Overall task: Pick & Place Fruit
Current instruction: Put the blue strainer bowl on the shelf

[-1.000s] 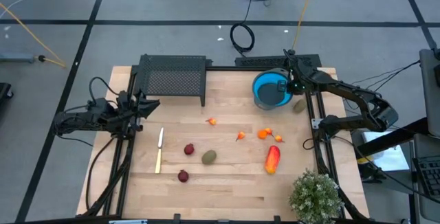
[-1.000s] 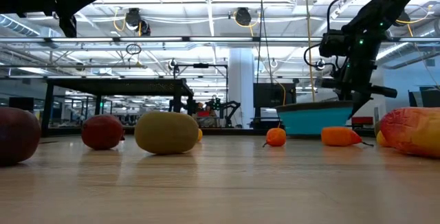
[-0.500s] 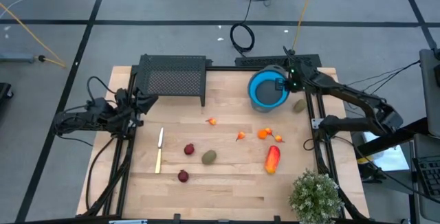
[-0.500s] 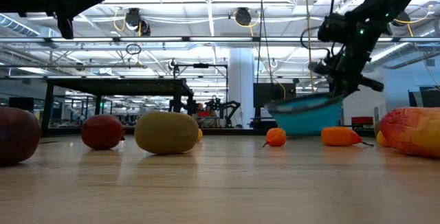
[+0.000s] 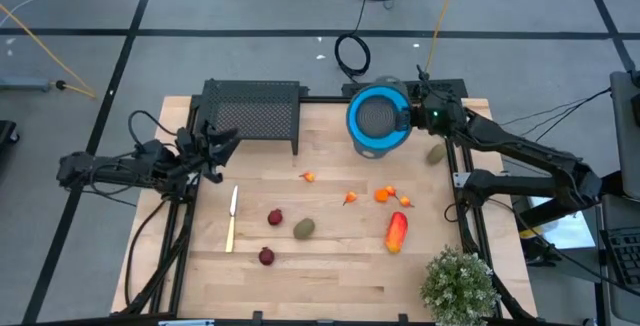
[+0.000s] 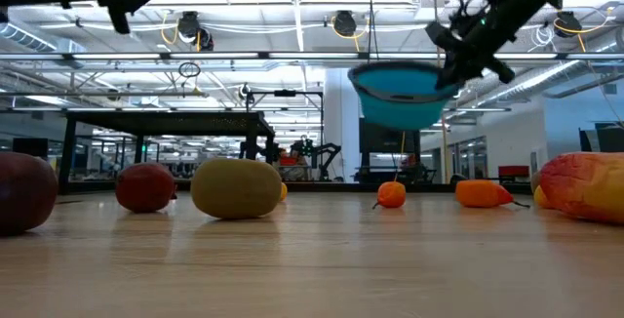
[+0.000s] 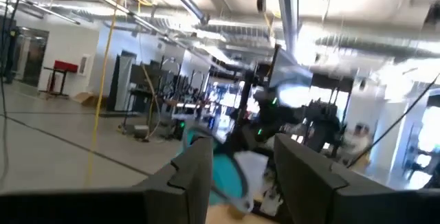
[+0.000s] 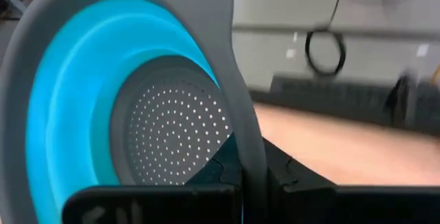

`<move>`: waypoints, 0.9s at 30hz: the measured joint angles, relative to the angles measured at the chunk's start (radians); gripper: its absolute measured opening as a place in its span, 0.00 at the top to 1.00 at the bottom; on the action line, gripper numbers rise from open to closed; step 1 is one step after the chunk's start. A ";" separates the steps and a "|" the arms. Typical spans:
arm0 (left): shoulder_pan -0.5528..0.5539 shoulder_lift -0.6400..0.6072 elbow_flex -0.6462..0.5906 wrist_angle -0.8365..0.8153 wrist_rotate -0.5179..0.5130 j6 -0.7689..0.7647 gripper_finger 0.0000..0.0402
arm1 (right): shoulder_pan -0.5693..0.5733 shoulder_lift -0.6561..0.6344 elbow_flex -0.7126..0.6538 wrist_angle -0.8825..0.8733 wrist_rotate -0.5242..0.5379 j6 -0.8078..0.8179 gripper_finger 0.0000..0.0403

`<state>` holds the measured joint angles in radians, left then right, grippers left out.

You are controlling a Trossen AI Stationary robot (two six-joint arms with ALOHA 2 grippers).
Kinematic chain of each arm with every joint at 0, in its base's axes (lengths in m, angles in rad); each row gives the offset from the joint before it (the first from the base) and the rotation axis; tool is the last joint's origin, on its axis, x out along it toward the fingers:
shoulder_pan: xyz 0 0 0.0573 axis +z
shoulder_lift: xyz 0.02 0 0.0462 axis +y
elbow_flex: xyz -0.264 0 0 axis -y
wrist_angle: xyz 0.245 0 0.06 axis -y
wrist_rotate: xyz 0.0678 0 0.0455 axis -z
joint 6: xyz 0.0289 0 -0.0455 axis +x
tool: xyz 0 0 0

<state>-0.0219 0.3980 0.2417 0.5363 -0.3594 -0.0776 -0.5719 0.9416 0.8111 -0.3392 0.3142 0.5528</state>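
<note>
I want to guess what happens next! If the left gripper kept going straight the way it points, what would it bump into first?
Probably nothing soon. The left gripper hangs open above the table's left edge, pointing across toward the blue bowl held up by the right gripper. That bowl seems first in line, though depth is unclear.

Large industrial robotics lab, exposed ceiling ducts, strip lights, workbenches, cables on concrete floor

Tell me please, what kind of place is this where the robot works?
Probably a large robotics lab or industrial workshop. The low view shows a high ceiling with pipes and lamps over long open bays, and the high view shows a wooden table on bare concrete floor with loose cables.
</note>
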 joint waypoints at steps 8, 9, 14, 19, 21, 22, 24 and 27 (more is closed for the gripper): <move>0.000 0.260 0.168 -0.003 -0.073 0.096 0.58 | 0.136 0.002 0.062 0.177 0.226 -0.194 1.00; 0.000 0.291 0.192 -0.003 -0.095 0.102 0.58 | 0.150 0.002 0.062 0.205 0.248 -0.223 1.00; 0.000 0.429 0.313 -0.033 -0.166 0.150 0.58 | 0.221 0.002 0.063 0.336 0.345 -0.401 1.00; 0.000 0.561 0.433 -0.086 -0.169 0.249 0.58 | 0.280 0.007 0.063 0.466 0.374 -0.564 1.00; 0.000 0.613 0.474 -0.091 -0.208 0.289 0.58 | 0.300 0.014 0.063 0.505 0.374 -0.643 1.00; 0.000 0.638 0.492 -0.091 -0.234 0.305 0.58 | 0.310 0.019 0.063 0.526 0.374 -0.685 1.00; 0.002 0.688 0.529 -0.093 -0.288 0.332 0.58 | 0.327 0.030 0.063 0.565 0.374 -0.766 1.00; 0.013 0.756 0.585 -0.091 -0.327 0.358 0.58 | 0.346 0.051 0.063 0.621 0.374 -0.869 1.00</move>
<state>-0.0092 1.1542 0.8263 0.4453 -0.6863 0.2808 -0.2254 0.9924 0.8738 0.2822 0.6884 -0.3164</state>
